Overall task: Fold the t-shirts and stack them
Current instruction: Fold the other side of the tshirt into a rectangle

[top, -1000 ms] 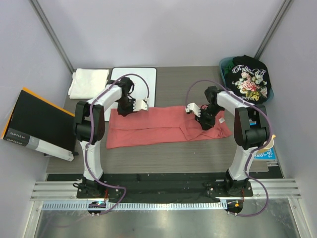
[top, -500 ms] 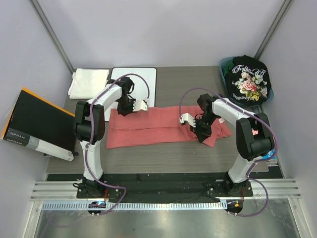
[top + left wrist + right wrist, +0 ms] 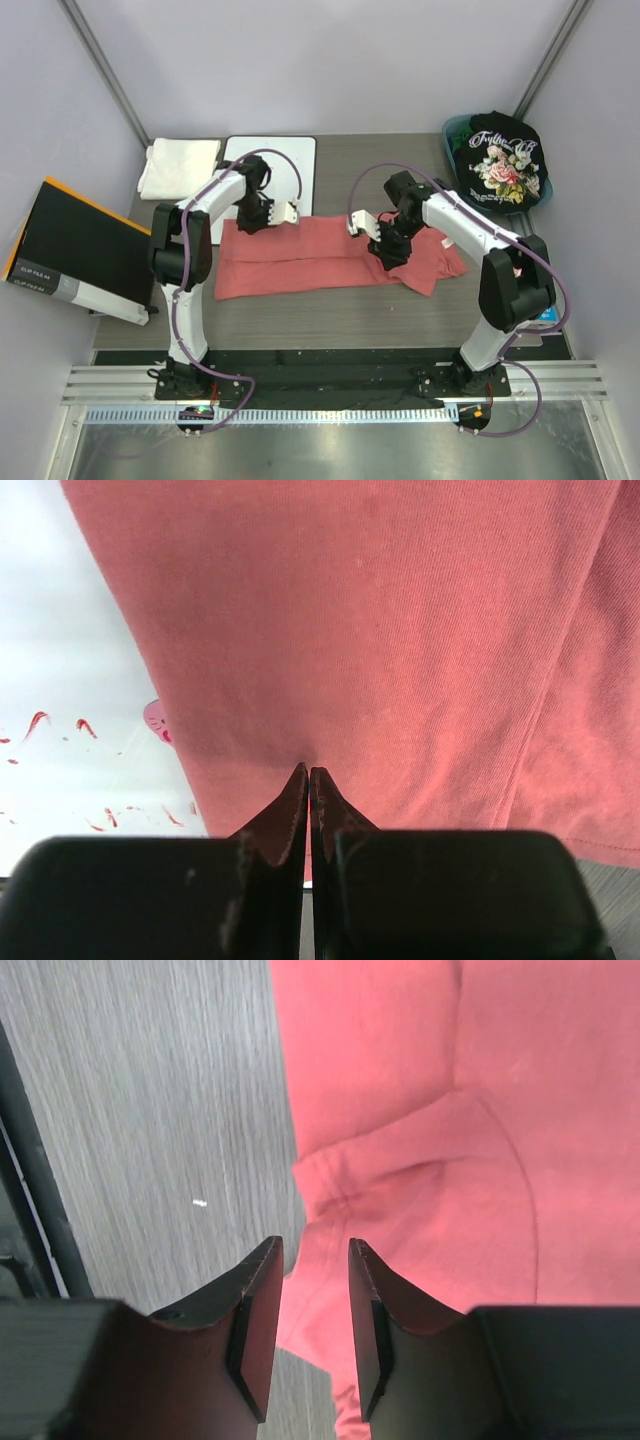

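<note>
Both arms lean in over the plain salmon-red cloth t-shirt (image 3: 300, 258), spread long across the grey wood-grain worktop (image 3: 380, 160)

Left arm's tucked with a bent elbow, and the left tool (image 3: 290, 212) sits at the shirt's far edge, fingers together and empty on the cloth beside the flat white whiteboard with red marks (image 3: 285, 155). Right arm stretches inward, with the right tool (image 3: 357, 222) over the shirt's right part, fingers apart and nothing between them. That arm hides part of the shirt's right end, and whether its tips touch cloth is hard to say
</note>
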`<state>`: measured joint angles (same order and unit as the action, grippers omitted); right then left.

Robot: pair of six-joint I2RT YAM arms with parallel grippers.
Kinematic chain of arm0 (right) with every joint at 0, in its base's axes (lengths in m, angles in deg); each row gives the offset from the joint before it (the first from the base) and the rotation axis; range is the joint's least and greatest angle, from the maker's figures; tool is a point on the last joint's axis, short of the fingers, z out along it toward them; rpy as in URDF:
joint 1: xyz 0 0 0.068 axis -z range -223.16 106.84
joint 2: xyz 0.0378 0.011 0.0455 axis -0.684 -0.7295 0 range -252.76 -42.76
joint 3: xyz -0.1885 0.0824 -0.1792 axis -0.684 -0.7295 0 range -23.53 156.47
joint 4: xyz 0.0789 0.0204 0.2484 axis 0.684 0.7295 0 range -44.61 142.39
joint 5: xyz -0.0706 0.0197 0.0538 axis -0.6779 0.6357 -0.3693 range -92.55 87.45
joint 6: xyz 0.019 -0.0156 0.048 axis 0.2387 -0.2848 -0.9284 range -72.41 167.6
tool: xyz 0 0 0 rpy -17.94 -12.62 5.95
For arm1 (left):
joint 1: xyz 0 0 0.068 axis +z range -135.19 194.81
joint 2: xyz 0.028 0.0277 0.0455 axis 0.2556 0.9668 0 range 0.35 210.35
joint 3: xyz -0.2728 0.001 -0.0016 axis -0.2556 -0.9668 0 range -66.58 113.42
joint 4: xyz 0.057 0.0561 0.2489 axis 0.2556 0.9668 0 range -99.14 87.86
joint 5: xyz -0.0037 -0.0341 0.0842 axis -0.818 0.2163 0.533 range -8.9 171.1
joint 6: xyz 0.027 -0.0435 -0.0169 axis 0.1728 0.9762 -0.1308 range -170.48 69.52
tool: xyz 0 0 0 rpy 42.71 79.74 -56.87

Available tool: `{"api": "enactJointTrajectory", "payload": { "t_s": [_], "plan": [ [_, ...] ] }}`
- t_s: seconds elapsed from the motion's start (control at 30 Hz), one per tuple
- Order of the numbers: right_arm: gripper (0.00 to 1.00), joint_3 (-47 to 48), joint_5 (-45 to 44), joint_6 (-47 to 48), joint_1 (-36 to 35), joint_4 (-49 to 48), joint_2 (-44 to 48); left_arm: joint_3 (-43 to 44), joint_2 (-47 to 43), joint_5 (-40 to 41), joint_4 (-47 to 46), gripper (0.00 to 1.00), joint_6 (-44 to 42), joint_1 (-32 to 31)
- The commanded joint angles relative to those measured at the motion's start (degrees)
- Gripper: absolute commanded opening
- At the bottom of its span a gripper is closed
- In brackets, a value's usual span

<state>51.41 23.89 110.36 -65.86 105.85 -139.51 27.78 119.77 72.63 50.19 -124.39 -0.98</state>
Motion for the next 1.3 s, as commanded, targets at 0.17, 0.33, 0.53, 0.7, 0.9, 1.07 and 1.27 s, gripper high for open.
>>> {"api": "enactJointTrajectory", "payload": {
  "t_s": [0.17,0.33,0.53,0.7,0.9,1.07,1.27],
  "plan": [
    [0.42,0.1,1.3,-0.8,-0.7,-4.0,-6.4,-2.1,-2.4,-0.8,-0.9,0.02,1.4,-0.3],
    [0.45,-0.1,1.9,-1.5,-0.7,-6.0,-8.7,-2.5,-2.4,-0.7,-1.3,0.01,1.3,-0.3],
    [0.47,0.5,2.2,-1.6,-0.7,-6.4,-11.3,-1.8,-2.0,-0.5,-1.7,0.01,1.4,-0.3],
    [0.5,1.1,2.3,-2.3,-0.7,-6.8,-13.6,-2.0,-1.8,-0.5,-1.7,0.01,1.4,-0.2],
    [0.38,1.7,2.5,-2.9,-1.1,-7.0,-14.7,-2.5,-1.6,-0.5,-1.9,0.01,1.4,0.1],
    [0.02,2.6,2.0,-3.1,-1.5,-6.5,-14.5,-2.6,-1.5,-0.8,-2.3,0.01,1.4,0.1],
    [0.01,3.2,2.3,-2.9,-1.6,-4.9,-13.1,-2.4,-1.2,-1.1,-2.6,0.01,1.1,0.1]
  ]
}}
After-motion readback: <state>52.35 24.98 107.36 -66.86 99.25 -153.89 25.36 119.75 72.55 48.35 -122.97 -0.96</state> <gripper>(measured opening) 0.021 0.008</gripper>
